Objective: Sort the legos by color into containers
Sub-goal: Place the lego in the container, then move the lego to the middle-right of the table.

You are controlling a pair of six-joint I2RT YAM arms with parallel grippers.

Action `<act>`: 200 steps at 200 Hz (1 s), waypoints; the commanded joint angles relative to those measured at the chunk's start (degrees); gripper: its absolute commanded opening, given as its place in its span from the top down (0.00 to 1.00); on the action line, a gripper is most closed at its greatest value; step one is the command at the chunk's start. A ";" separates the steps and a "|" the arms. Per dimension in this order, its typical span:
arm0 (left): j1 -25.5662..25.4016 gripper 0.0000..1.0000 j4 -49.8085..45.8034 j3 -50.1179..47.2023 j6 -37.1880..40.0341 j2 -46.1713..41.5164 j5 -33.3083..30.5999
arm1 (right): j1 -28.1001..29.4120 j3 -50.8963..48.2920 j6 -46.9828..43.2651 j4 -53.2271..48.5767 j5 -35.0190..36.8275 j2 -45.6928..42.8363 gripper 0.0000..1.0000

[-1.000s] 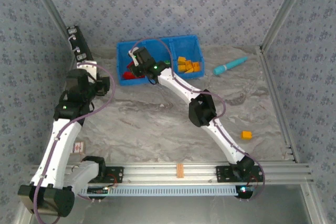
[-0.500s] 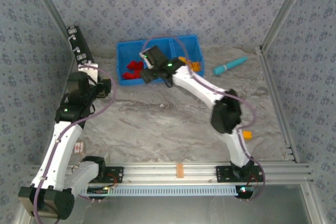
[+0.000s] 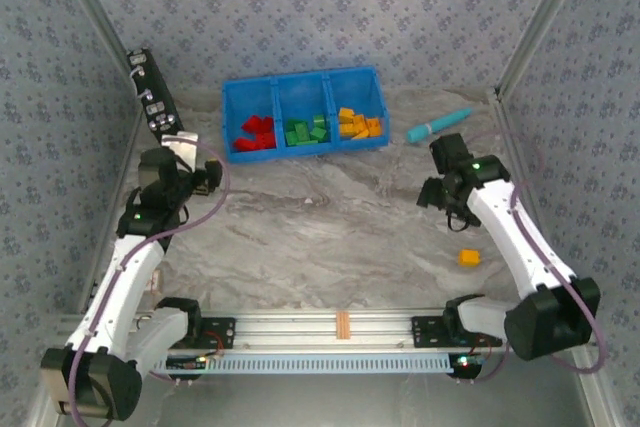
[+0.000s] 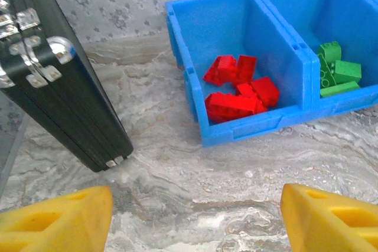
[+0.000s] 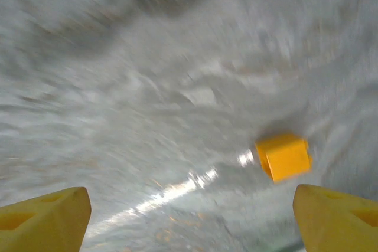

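Orange lego (image 5: 283, 156) lies before right wrist; red legos (image 4: 239, 90) before left

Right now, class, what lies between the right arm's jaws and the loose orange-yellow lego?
Bare marbled tabletop, nothing else; the right wrist view shows it, with the orange-yellow lego ahead of the open jaws.

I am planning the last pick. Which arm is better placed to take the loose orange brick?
Right. The brick lies on its side of the table, ahead of the open right gripper; the left gripper faces the bin, far across.
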 commanded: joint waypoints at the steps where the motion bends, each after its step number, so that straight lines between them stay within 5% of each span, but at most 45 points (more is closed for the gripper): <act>1: 0.39 0.24 3.14 0.11 1.77 -0.46 1.74 | -1.11 -4.32 8.94 -4.35 -3.41 0.94 0.08; 101: 2.29 0.21 3.78 0.33 2.94 1.89 1.85 | -7.24 -21.88 18.85 10.31 2.69 0.67 0.06; 152: 2.41 0.19 3.12 2.74 5.38 1.57 0.76 | -5.84 -34.98 34.38 16.51 12.33 -13.41 0.11; 200: 2.40 0.17 3.95 2.36 6.01 1.59 1.20 | -6.06 -41.56 39.15 16.01 14.57 -33.29 0.09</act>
